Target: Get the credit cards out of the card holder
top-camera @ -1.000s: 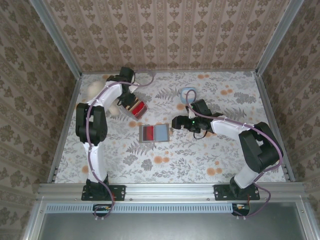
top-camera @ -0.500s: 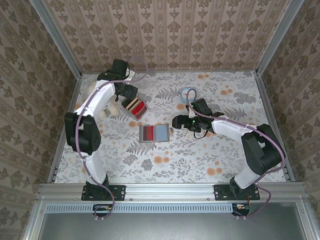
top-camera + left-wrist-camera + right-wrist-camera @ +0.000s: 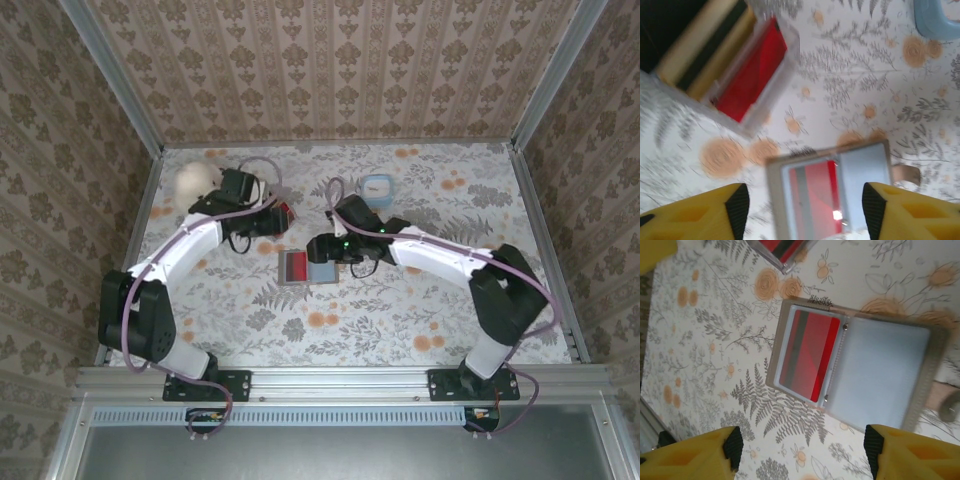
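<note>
The card holder (image 3: 308, 267) lies spread open on the floral counter (image 3: 420, 310), near the middle of the top view. A red card (image 3: 810, 359) sits in its left pocket, and its right half shows a light blue face (image 3: 885, 372); whether that is a card or bare pocket I cannot tell. The right hand (image 3: 801, 445) hangs over the holder, fingers wide apart and gripping nothing. The left hand (image 3: 802, 202) is up and left of the holder in the top view, likewise parted and empty. A striped block (image 3: 705, 50) with a red side lies upper left in the left wrist view, apart from the holder
</note>
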`<state>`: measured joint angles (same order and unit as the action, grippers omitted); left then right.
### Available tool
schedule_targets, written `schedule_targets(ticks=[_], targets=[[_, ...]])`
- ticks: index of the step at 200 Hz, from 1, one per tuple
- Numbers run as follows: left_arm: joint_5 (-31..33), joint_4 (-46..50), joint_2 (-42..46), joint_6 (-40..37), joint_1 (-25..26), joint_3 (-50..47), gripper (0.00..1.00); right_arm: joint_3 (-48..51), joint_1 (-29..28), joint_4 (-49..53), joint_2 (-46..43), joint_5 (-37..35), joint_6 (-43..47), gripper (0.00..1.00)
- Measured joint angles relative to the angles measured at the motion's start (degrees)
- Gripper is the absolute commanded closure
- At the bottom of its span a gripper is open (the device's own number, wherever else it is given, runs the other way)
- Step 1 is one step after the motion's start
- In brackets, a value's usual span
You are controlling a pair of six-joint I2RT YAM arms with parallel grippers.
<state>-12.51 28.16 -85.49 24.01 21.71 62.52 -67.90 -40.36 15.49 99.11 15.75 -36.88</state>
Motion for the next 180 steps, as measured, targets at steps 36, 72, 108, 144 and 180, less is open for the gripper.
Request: schedule_targets(ticks=[36, 72, 108, 144, 180], targets=[[-0.6, -5.2, 5.2, 7.4, 1.2, -9.6, 0.51, -2.9, -0.8, 0.0, 8.0, 2.1, -2.9, 0.50], [-2.2, -11.2, 6.7, 12.0, 1.7, -17.5, 0.67, -6.7, -0.8, -0.1, 12.9, 3.1, -4.5, 0.60], [-3.5, -15.6, 3.8, 15.6, 4.5, -20.0, 0.80, -8.5, -0.7, -0.2, 14.9, 3.6, -5.2, 0.67], [-2.8, -18.8, 0.3, 17.5, 6.8, -20.0, 0.89, -8.6, -0.3, -0.2, 16.0, 3.6, -5.4, 0.71], [-0.4, -20.8, -1.1, 18.5, 6.8, -20.6, 0.92, -8.7, 0.2, -0.1, 16.9, 3.6, -5.3, 0.74]])
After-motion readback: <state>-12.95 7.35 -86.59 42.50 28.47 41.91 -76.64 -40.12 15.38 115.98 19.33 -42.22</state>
